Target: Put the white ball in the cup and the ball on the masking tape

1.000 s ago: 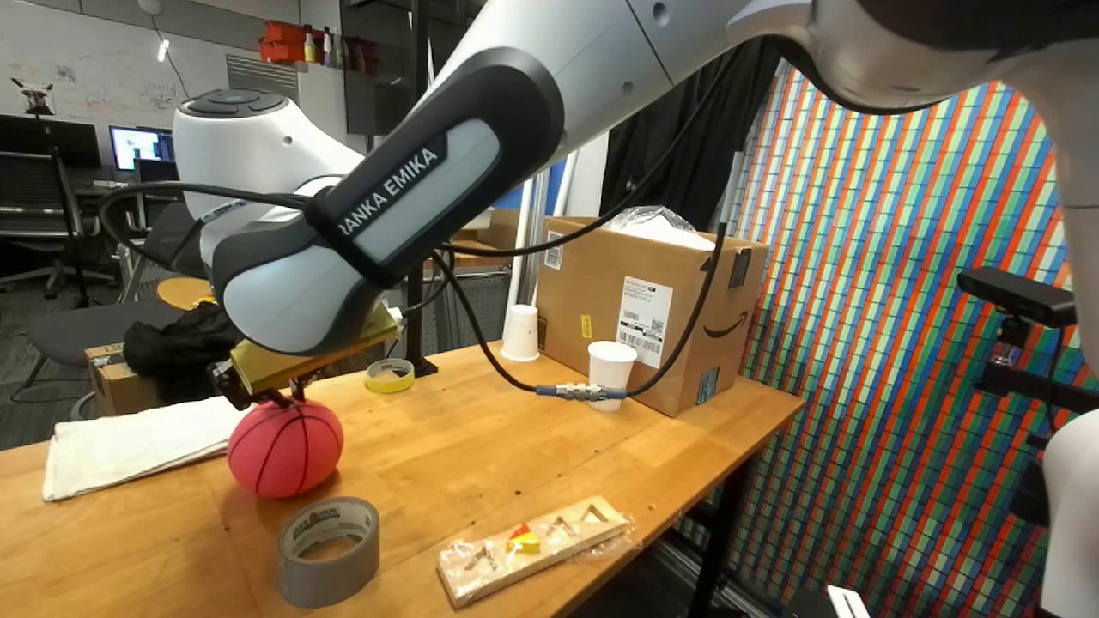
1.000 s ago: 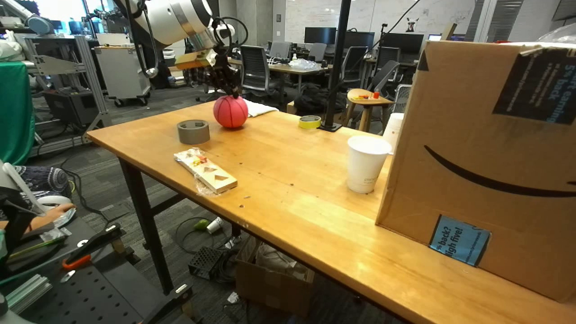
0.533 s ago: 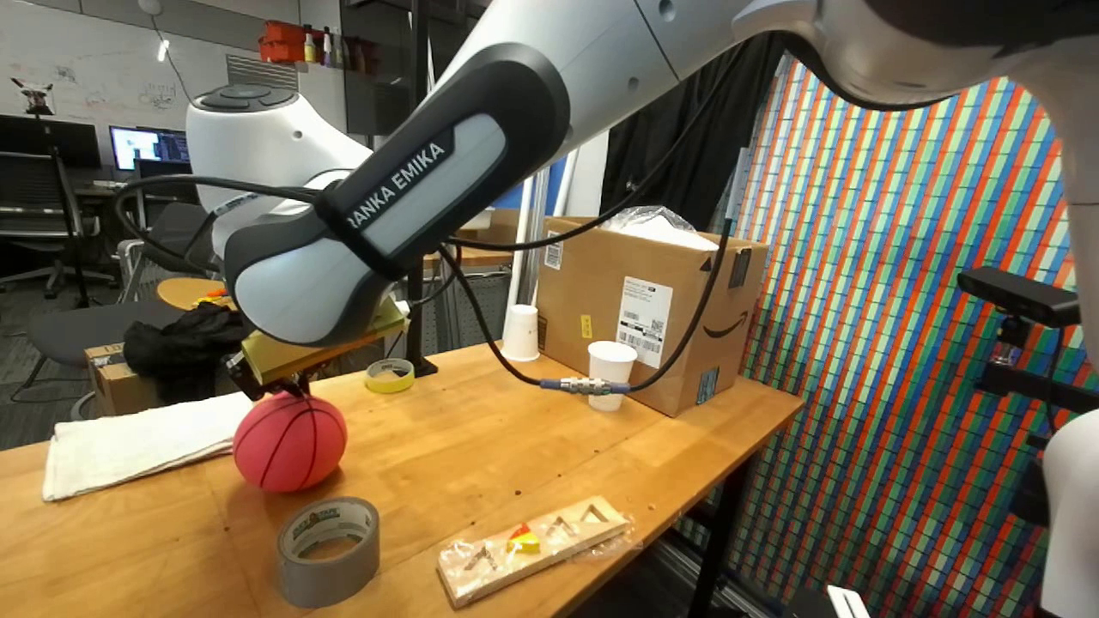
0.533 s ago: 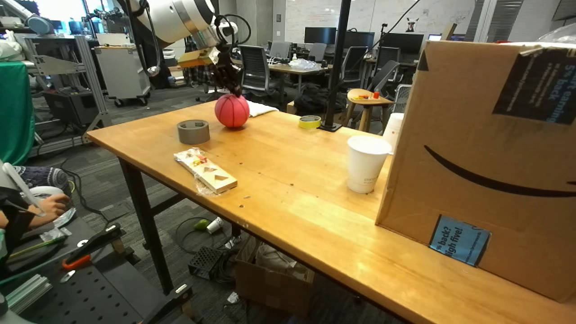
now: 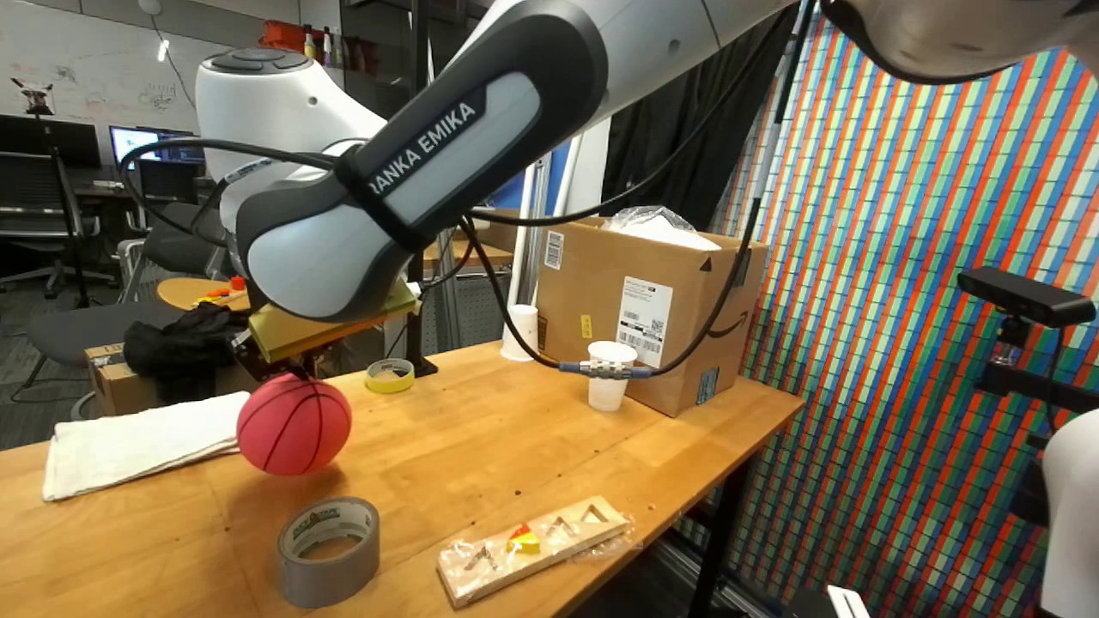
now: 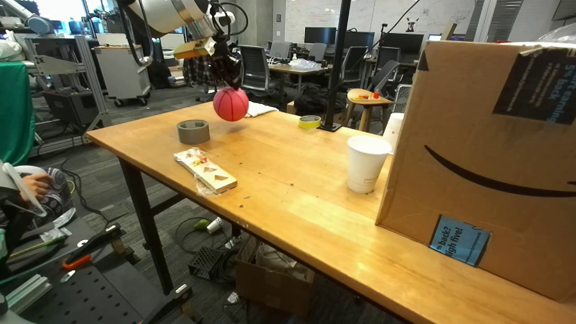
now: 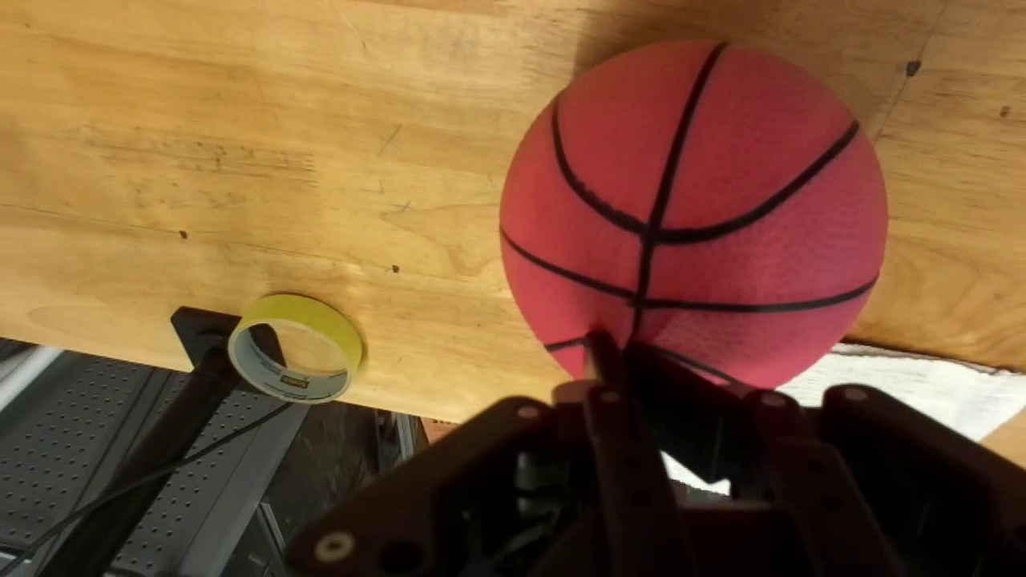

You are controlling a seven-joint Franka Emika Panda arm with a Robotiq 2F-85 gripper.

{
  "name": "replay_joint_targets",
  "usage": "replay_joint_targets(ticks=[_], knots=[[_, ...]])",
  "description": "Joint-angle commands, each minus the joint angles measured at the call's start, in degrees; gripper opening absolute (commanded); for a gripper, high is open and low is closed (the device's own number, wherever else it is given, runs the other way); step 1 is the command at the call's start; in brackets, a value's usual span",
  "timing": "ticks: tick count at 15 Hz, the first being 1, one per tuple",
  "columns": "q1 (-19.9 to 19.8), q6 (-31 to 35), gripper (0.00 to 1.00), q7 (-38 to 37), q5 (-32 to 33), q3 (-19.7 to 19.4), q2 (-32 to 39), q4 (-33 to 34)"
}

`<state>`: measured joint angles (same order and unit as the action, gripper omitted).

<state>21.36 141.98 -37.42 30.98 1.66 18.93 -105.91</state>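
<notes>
The ball (image 5: pixel 294 427) is large, red-pink with dark seams. It hangs a little above the table in both exterior views, its shadow below it (image 6: pixel 231 104). My gripper (image 7: pixel 616 343) is shut on the top of the ball, fingertips close together and pinching its skin; the ball fills much of the wrist view (image 7: pixel 721 176). The duct tape (image 5: pixel 343 571), a grey roll, lies flat near the ball in both exterior views (image 6: pixel 193 132). The cup (image 6: pixel 366 166) is white and stands upright by the big box (image 5: pixel 606 395). The white ball does not show; the cup's inside is hidden.
A yellow tape roll (image 5: pixel 389 378) lies by a black pole (image 6: pixel 338 67). A slim white object (image 5: pixel 519 333) and a cardboard box (image 6: pixel 477 148) stand at the table's end. A wooden puzzle strip (image 5: pixel 532 549) lies near an edge. A white cloth (image 5: pixel 137 451) is beside the ball.
My gripper has moved up with the ball in it. The ball has risen off the table and shifted slightly toward the right in an exterior view. The tape and cup have not moved.
</notes>
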Motion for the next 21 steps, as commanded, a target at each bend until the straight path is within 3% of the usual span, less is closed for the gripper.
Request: replay_joint_targets(ticks=[1, 11, 21], knots=[[0.62, -0.22, 0.02, -2.98, 1.95, -0.13, -7.14, -5.60], [-2.52, -0.32, 0.02, -11.05, 5.43, 5.36, -20.03, -19.09], [-5.26, -1.26, 0.02, -15.33, 5.23, 11.75, -24.78, -26.74]])
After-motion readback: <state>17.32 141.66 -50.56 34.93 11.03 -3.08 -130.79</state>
